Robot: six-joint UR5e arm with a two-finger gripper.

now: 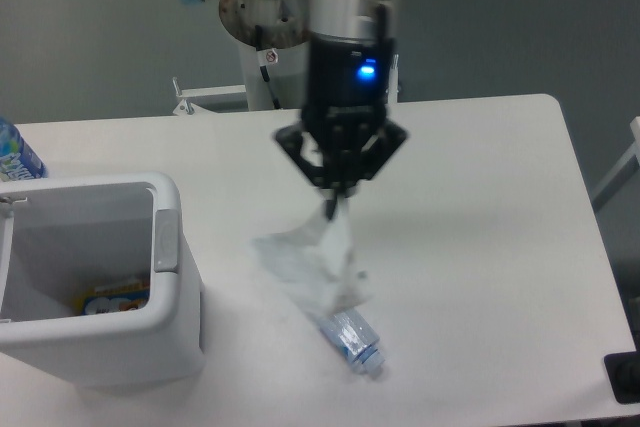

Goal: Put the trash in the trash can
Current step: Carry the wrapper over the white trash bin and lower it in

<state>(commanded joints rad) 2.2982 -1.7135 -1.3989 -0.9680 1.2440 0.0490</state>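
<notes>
White table [480, 197] under a grey wall. Gripper [333, 199], fingers pinched on the wrapper [310, 262], hangs it over the bottle [355, 339]. Bin [165, 237] sits at 9 o'clock from the wrapper, near but apart; labelled bottle [15, 155] at its 11 o'clock.

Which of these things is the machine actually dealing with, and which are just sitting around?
Part of the job:
- white wrapper, hanging from the pincer
- crushed bottle on the table, partly hidden behind the wrapper
- white bin

Just lying about:
- upright labelled bottle at the left edge
</notes>
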